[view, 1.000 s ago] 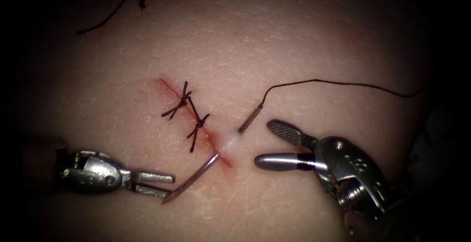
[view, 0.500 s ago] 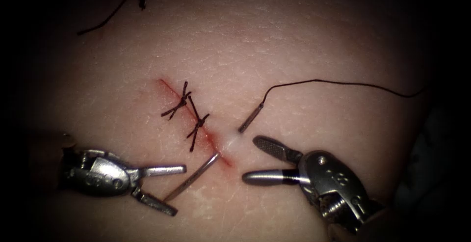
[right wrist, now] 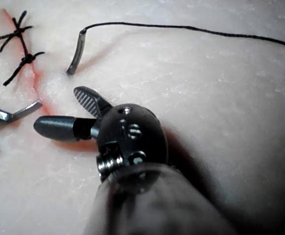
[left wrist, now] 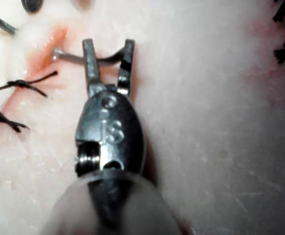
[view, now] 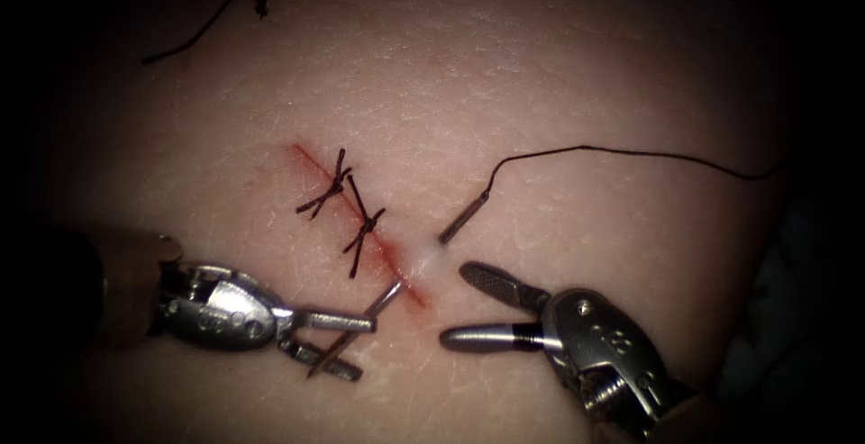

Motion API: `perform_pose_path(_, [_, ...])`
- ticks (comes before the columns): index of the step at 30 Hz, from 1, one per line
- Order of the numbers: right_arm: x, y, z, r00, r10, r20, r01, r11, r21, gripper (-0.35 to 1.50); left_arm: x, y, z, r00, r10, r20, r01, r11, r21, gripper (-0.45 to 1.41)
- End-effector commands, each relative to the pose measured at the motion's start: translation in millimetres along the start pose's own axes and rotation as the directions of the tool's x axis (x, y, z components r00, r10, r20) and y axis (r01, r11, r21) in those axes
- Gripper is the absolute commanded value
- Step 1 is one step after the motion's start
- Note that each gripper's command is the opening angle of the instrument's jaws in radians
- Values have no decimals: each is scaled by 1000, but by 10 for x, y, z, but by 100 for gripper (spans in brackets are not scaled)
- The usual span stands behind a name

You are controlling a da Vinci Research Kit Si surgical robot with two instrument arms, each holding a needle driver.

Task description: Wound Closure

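We see the left arm's tool (left wrist: pixel 108 51) with its jaws parted, one on each side of the needle (left wrist: pixel 78 58), which lies crosswise between them near their tips. Beyond one jaw the needle runs into the cut (left wrist: pixel 47 46) in the tissue (left wrist: pixel 206 122), where red fluid (left wrist: pixel 54 39) gathers. Two knotted stitches (left wrist: pixel 22 83) cross the cut beside the tool's body.

1. The needle (view: pixel 360 331) sat in the tissue (view: pixel 559 84), passing under the cut (view: pixel 396 268): tip left, swaged end right.
2. The left tool (view: pixel 347 347) straddled the tip.
3. The right tool (view: pixel 464 304) lay right of the cut.
4. Two knots (view: pixel 351 210) sat farther along.
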Motion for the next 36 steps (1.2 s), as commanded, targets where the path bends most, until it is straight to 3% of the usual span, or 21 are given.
perform_pose_path(1, [-10, -1, 10, 1000, 3, -1, -3, 1000, 4, 111, -5, 5, 8, 1000, 1, -8, -1, 1000, -11, 32])
perform_pose_path(4, [-14, -2, 10, 1000, 6, 0, -6, 1000, 6, 111, -2, 1, 8, 1000, 5, -16, -5, 999, -35, 19])
perform_pose_path(7, [-17, -3, 11, 1000, 8, 0, -8, 1000, 9, 110, 1, -1, 4, 1000, -20, -3, 20, 999, -43, -16])
perform_pose_path(11, [-22, -4, 11, 1000, 20, -4, -20, 1000, 14, 105, 13, -4, 2, 993, -112, 35, 112, 993, -24, -45])
perform_pose_path(22, [-28, -8, 11, 999, 45, -5, -45, 999, 20, 94, 57, -1, -1, 935, -355, 15, 356, 934, -26, -45])
perform_pose_path(30, [-29, -9, 8, 999, 50, -3, -50, 998, 26, 83, 84, 16, -7, 842, -536, 63, 538, 824, -177, -45])
perform_pose_path(36, [-27, -9, 6, 998, 54, 12, -55, 998, 11, 81, 108, 26, -21, 809, -581, 96, 585, 775, -238, -45])
